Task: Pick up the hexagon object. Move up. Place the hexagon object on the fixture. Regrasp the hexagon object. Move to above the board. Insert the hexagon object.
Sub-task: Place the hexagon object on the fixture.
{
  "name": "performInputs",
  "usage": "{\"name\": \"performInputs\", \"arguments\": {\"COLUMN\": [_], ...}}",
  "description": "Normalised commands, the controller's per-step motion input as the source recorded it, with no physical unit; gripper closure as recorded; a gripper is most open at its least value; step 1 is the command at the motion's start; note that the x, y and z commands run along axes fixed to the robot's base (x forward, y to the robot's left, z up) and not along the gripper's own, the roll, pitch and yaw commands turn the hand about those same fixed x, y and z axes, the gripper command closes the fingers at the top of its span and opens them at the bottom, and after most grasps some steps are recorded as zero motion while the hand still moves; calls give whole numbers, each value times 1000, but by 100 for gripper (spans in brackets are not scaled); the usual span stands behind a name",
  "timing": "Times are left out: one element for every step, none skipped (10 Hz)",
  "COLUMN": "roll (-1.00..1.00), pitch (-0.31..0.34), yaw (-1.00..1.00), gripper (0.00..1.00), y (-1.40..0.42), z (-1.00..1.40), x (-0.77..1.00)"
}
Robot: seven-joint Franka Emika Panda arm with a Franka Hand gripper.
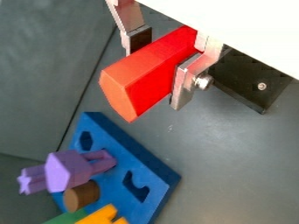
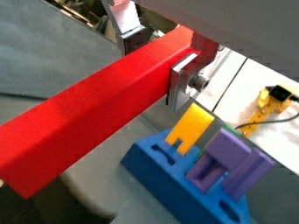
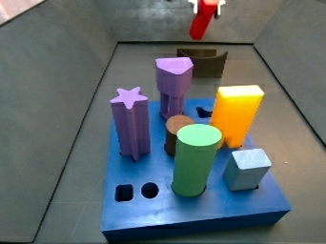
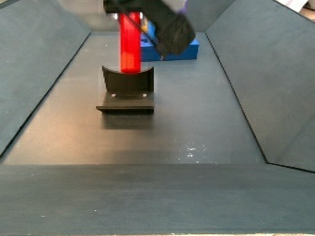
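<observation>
My gripper (image 1: 162,63) is shut on the hexagon object (image 1: 146,79), a bright red prism that hangs lengthwise below the fingers (image 1: 184,83). In both side views the gripper (image 4: 129,11) is high, with the hexagon object (image 4: 129,44) upright over the dark fixture (image 4: 127,89). Its lower end seems slightly above the fixture (image 3: 200,62); contact cannot be judged. The blue board (image 3: 192,217) lies on the floor apart from the fixture. In the wrist views the hexagon object (image 2: 82,122) extends past the board (image 2: 158,171).
The board carries tall pegs: a purple star (image 3: 128,119), a purple rounded triangle (image 3: 173,81), a green cylinder (image 3: 196,157), an orange-yellow block (image 3: 235,114) and a grey-blue block (image 3: 247,168). Sloping grey walls (image 4: 50,83) close in the floor. A yellow bracket with a black cable (image 2: 271,103) lies outside.
</observation>
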Motion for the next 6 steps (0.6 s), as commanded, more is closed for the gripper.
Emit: {"name": "performInputs", "arguments": {"roll": [-104, -93, -83, -75, -71, -70], "pitch": [-92, -124, -140, -144, -130, -120], "yaw": [-139, -85, -48, -28, 18, 33], "gripper": [100, 100, 100, 100, 100, 100], "y": [101, 90, 76, 60, 33, 26], "z": [-1000, -1000, -978, -877, -632, -540], "x": [111, 108, 105, 95, 68, 64]}}
